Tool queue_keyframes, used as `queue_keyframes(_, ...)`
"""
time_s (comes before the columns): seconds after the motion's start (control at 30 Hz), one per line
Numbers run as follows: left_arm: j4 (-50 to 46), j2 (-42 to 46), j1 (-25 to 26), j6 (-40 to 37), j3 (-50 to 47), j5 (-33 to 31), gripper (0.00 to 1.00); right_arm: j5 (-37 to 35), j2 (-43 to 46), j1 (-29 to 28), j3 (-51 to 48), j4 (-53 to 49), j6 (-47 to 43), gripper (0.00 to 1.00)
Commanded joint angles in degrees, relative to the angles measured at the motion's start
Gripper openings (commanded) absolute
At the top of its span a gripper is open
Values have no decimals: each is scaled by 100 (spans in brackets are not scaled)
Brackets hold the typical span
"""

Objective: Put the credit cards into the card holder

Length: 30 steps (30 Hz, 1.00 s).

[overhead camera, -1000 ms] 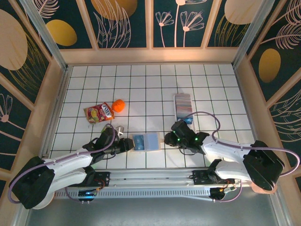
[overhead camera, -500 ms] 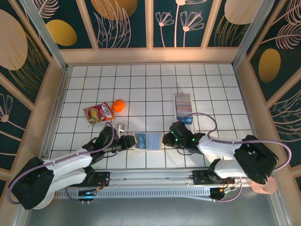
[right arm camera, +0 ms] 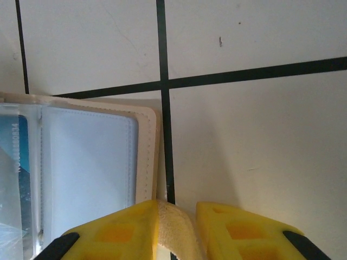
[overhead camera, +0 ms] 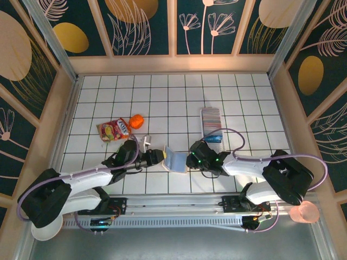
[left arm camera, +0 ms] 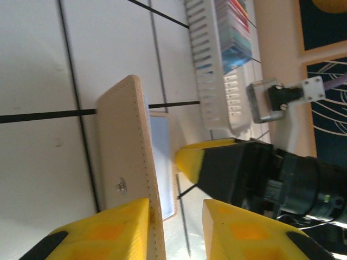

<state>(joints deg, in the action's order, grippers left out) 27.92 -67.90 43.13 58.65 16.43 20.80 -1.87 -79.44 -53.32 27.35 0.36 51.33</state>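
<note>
— Top external: where is your left hand [overhead camera: 159, 157]?
— At the holder [overhead camera: 174, 161], mid-worktop [overhead camera: 108, 92]. The holder's left flap stands upright between the fingers [left arm camera: 108, 230], against one of them. It is not pinched yet.
— And your right hand [overhead camera: 191, 160]?
— Part open at the holder's right beige edge. The cards [overhead camera: 211, 120] sit in the tray [overhead camera: 201, 124] just beyond.

The white tiled table [overhead camera: 249, 97], ruled with black lines, carries everything. The beige card holder [overhead camera: 176, 162] lies on it between the left gripper [overhead camera: 158, 157] and the right gripper [overhead camera: 189, 160]. A long white tray [left arm camera: 210, 70] lies beyond the right gripper. Beyond the left gripper lies a red snack pouch [overhead camera: 114, 130], with a small orange thing [overhead camera: 136, 121] just beside it.
</note>
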Motion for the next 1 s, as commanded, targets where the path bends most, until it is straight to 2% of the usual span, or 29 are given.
queue_keyframes(0.0,475,-287,261,28,341,119,31,495,-685,-231,133,957,2,25)
queue_keyframes(0.27,992,-1464,760,168,739,-5,27,433,-561,-250,174,1058,43,24)
queue_keyframes(0.43,1483,-2164,784,342,707,64,16,280,-327,-260,166,825,91,27)
queue_keyframes(0.57,1236,-2266,791,209,621,-248,13,123,35,-267,199,455,59,31)
queue_keyframes(0.7,1238,-2329,792,256,467,-224,2,-107,373,-267,279,37,1,33)
queue_keyframes(0.87,922,-2247,794,160,374,-578,0,-236,614,-232,299,-239,-5,34)
queue_keyframes(0.97,892,-2415,795,157,449,-495,0,-287,755,-206,308,-360,17,35)
